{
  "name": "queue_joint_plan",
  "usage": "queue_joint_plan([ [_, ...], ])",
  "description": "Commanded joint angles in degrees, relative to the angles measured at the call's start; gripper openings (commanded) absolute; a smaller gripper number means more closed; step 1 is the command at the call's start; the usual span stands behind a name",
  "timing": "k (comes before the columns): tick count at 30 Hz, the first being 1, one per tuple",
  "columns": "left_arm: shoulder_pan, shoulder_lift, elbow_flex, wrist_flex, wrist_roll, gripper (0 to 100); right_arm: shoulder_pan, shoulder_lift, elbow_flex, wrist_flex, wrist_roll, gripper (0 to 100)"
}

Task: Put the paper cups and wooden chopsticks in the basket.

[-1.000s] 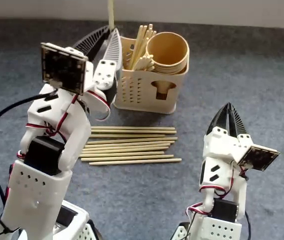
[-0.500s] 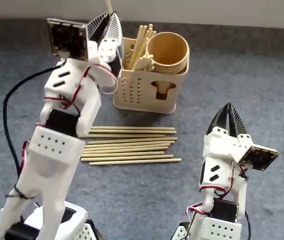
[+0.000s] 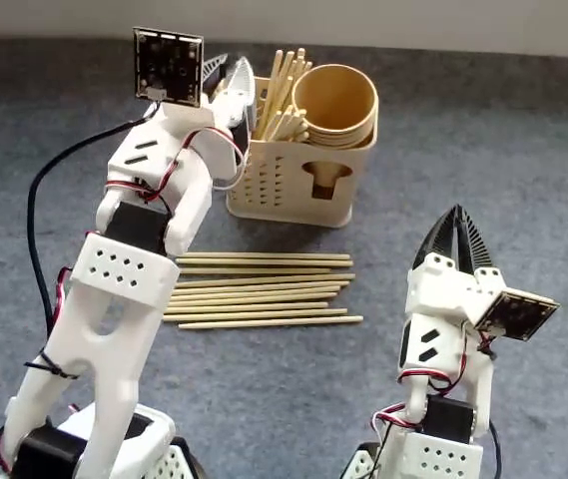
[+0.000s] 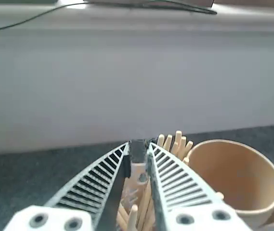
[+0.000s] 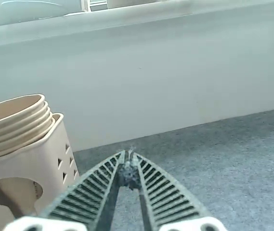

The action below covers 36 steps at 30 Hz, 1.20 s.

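My left gripper [image 4: 137, 148] hangs over the basket [image 3: 298, 190] at the chopstick compartment, jaws a slit apart, nothing visibly held. Paper cups [image 3: 335, 100] are in. Wooden chopsticks [image 3: 259, 289] lie mid-carpet; I'd pinch one at mid-length.

High view overhead; wrist views low, sharing basket [image 3: 285, 190].

A cream plastic basket [image 3: 298, 185] with perforated walls and a cut-out in its near side stands upright at the far middle of the worktop [image 3: 523, 180]. A stack of tan paper cups [image 3: 335, 100] sits mouth-up in its right part, rims above the basket's edge. A bunch of wooden chopsticks [image 3: 282, 85] stands on end in its left part, leaning slightly. Just near of the basket, more pale chopsticks [image 3: 259, 289] lie flat in a loose row, running left to right.
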Motion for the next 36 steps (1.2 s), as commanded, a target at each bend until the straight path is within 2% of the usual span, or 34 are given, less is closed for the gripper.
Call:
queue_joint_plan([
  [1,-0.4,-6.11,-4.35,8.35,0.53,8,0.31,-0.66,-1.1,-0.13,0.0,1.9],
  [5,0.92,-12.35,-3.91,13.19,0.26,8,0.31,-0.66,-1.1,-0.13,0.0,1.9],
  [11,2.77,-18.51,-3.91,26.02,-0.09,8,0.4,-0.66,-1.01,-0.13,0.0,1.9],
  [19,5.32,-19.74,-0.4,38.33,-12.04,8,0.66,-0.66,-1.01,-0.13,0.0,1.9],
  [22,8.22,-19.74,1.71,42.11,-15.12,8,0.75,-0.66,-1.01,-0.13,0.0,1.9],
  [31,18.24,-19.21,11.82,44.13,-17.05,7,4.26,-0.66,-1.1,-0.13,0.0,1.9],
  [36,21.23,-19.21,16.66,44.13,-23.3,7,5.05,-0.66,-1.1,-0.13,0.0,1.9],
])
